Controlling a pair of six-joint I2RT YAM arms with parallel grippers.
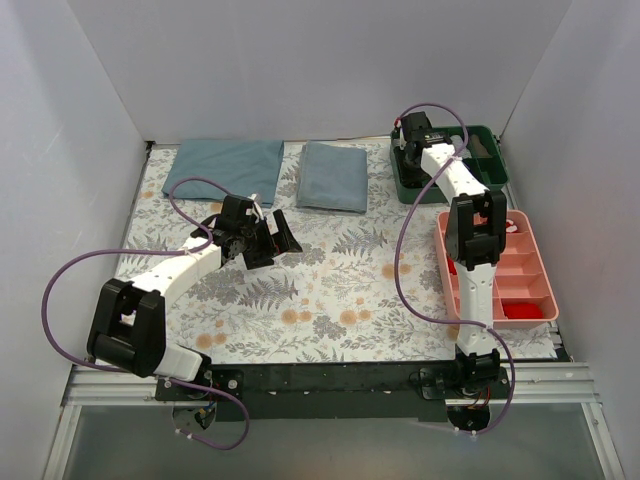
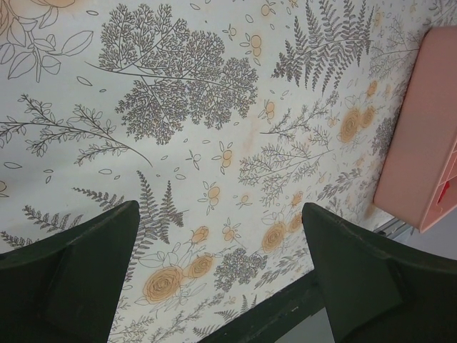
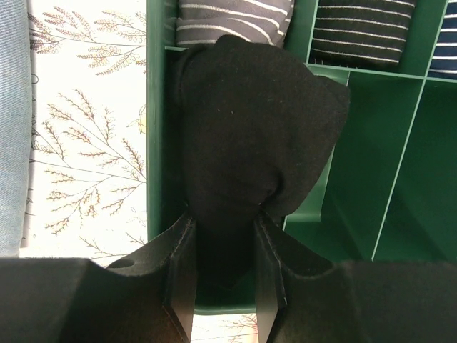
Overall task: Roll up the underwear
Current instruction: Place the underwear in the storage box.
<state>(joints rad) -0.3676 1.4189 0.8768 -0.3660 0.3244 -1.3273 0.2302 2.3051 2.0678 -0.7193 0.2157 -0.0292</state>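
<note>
Black underwear (image 3: 257, 121) clamped in right gripper (image 3: 224, 236) at green tray (image 3: 371, 157); lower end hidden between fingers (image 3: 180, 275). Left gripper (image 2: 220, 213) spread apart over tablecloth (image 2: 214, 93).

Underwear (image 3: 257, 128) is black, organiser (image 3: 357, 164) green, tablecloth (image 2: 214, 107) fern-patterned.

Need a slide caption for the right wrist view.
Right jaws pinching the black underwear at the green tray.

Two folded blue-grey cloths (image 1: 224, 168) (image 1: 335, 175) lie along the table's (image 1: 330, 290) far edge. A green tray (image 1: 412, 191) sits in the far right corner, with a pink tray (image 1: 525, 262) along the right edge.
</note>
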